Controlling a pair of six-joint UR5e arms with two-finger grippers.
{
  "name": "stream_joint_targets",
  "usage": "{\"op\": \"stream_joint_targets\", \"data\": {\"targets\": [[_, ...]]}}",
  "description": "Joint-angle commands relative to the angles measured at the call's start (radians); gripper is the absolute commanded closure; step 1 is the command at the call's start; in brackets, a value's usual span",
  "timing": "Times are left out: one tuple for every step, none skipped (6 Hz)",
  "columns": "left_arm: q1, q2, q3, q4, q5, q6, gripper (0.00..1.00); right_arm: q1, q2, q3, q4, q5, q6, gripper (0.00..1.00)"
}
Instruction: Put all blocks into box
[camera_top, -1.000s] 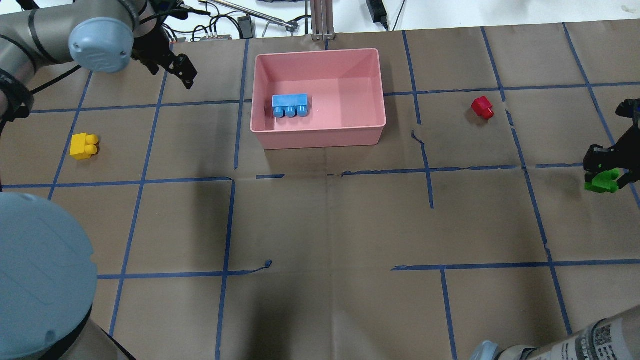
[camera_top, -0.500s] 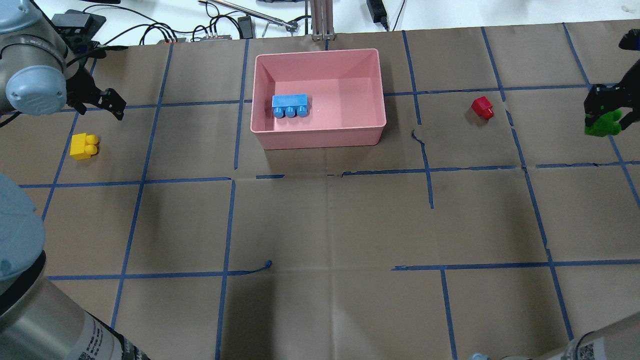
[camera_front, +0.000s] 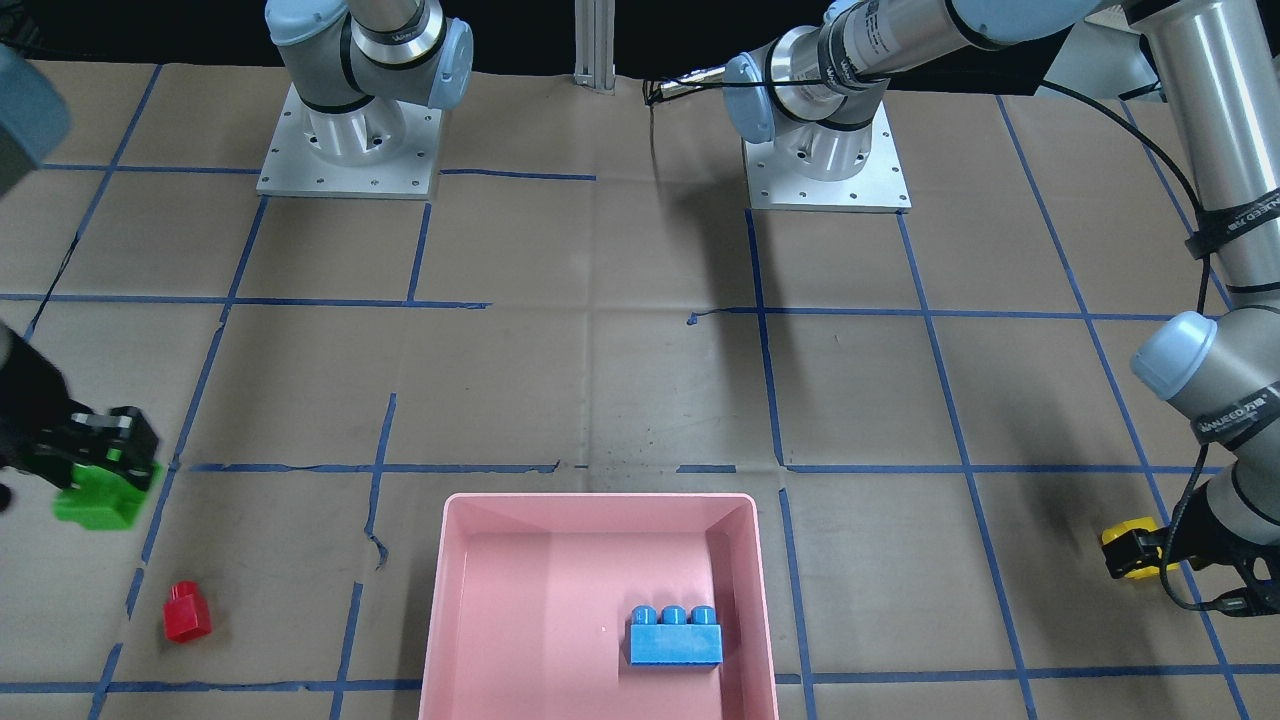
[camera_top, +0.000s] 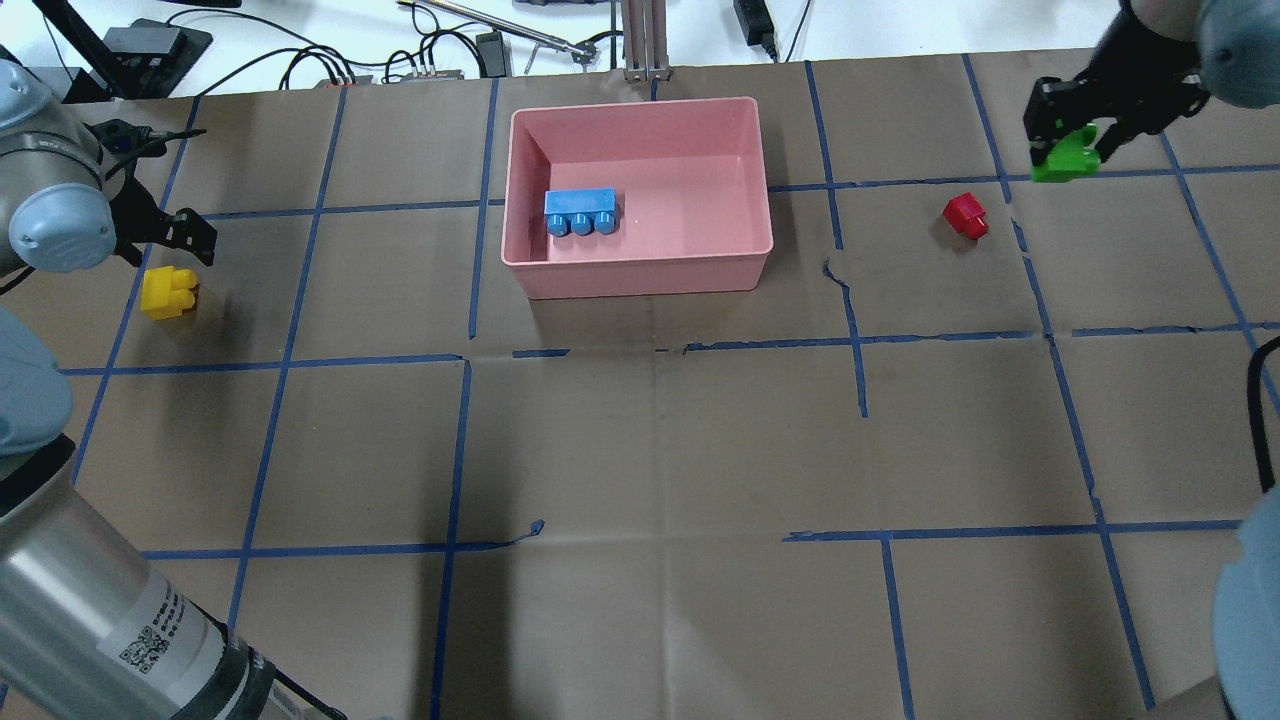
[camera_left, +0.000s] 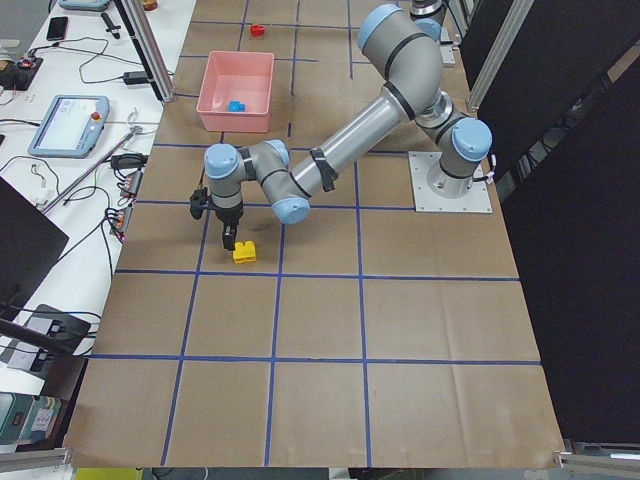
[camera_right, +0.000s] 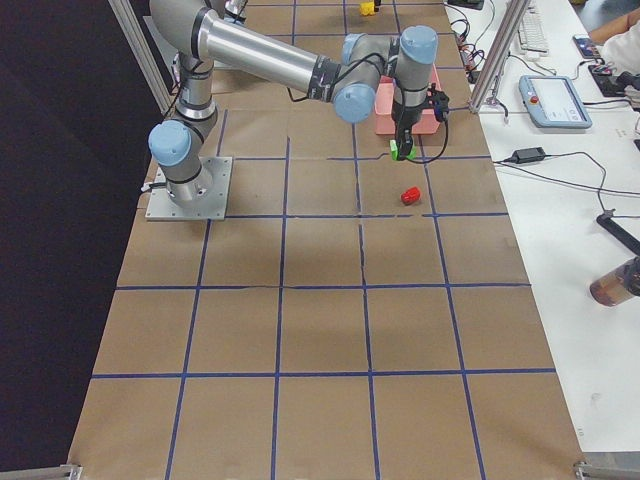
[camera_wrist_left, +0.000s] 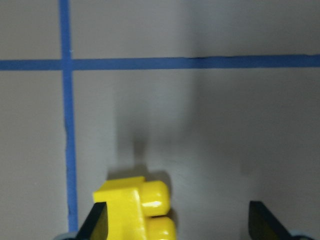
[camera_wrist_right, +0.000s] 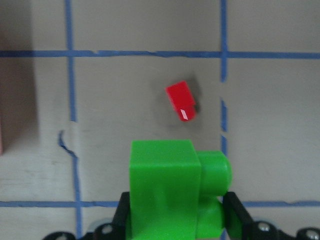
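Note:
The pink box (camera_top: 640, 277) stands at the table's far middle, with the light blue block (camera_top: 579, 211) lying in its left part. My right gripper (camera_top: 1066, 150) is shut on the green block (camera_top: 1066, 162) and holds it above the table, right of the box and just short of the red block (camera_top: 966, 215). In the right wrist view the green block (camera_wrist_right: 175, 190) fills the jaws and the red block (camera_wrist_right: 180, 100) lies ahead. My left gripper (camera_top: 190, 243) is open, just beyond the yellow block (camera_top: 168, 293). In the left wrist view the yellow block (camera_wrist_left: 135, 210) lies by the left finger (camera_wrist_left: 100, 225).
Cables and gear (camera_top: 330, 60) lie past the table's far edge, and an aluminium post (camera_top: 645, 40) stands behind the box. The two arm bases (camera_front: 350, 140) (camera_front: 825, 160) sit on the robot's side. Blue tape lines grid the brown table cover.
My right gripper has carried the green block away from the robot and then left, towards the box. My left gripper has moved left and down to just beyond the yellow block.

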Motion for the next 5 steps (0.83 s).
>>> {"op": "stream_joint_targets", "data": {"targets": [[0.020,-0.023,-0.018,0.031,0.003,0.005,0.04,0.234,0.111,-0.143,-0.001,0.029,0.131,0.64],[0.020,-0.018,-0.016,0.031,0.003,0.008,0.40,0.319,0.194,-0.229,-0.002,0.029,0.201,0.63],[0.020,-0.014,-0.015,0.029,-0.003,0.018,0.73,0.365,0.278,-0.272,-0.024,0.030,0.229,0.60],[0.011,0.000,-0.013,0.014,-0.004,0.045,0.95,0.384,0.350,-0.274,-0.097,0.029,0.234,0.60],[-0.011,0.032,-0.013,-0.024,-0.030,0.074,1.00,0.392,0.392,-0.269,-0.123,0.029,0.234,0.58]]}}
